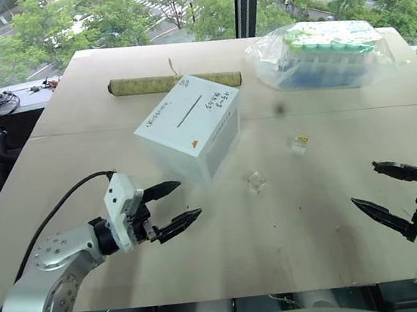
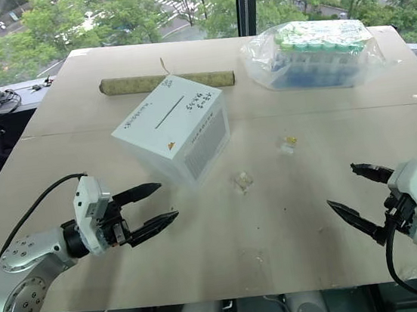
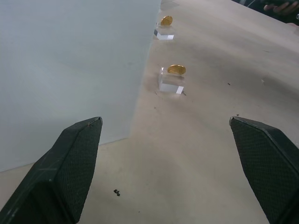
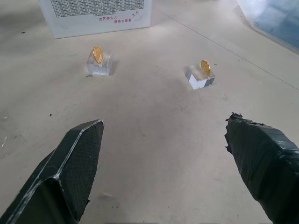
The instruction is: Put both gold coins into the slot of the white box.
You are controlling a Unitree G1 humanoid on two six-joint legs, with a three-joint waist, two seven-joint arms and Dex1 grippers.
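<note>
Nothing picked yet: left gripper [image 1: 172, 204] and right gripper [image 1: 380, 190] both hang over the table [image 1: 294, 229] with fingers spread wide and empty. The two gold coins sit on edge in small clear plastic blocks on the table, between the white box [image 1: 191, 135] and the right gripper: near coin [image 4: 97, 54] on its block [image 4: 99, 65] close to the box's front corner, far coin [image 4: 205, 67] on its block [image 4: 200, 77] further out toward the bag of green-capped tubes [image 1: 325, 54]. Both are well apart from either gripper. Slot [image 1: 188, 111] is on the box's top face, unobstructed, box sits skewed to the table edge. Risks as I see them: coins are far smaller than a fingertip, so a slightly off-centre close will likely grab the block with it, or tip the block and send the coin rolling across the table or off it. Thin disc between wide pads may also twist in the grip and then won't line up with the narrow slit; with the box skewed, the wrist has to match that angle or the coin lands flat on the lid and slides off. Left gripper is just beside the box's side wall, so a careless reach could shove the light cardboard box and move the slot. The cardboard tube [image 1: 146, 84] behind the box is out of the way.
</note>
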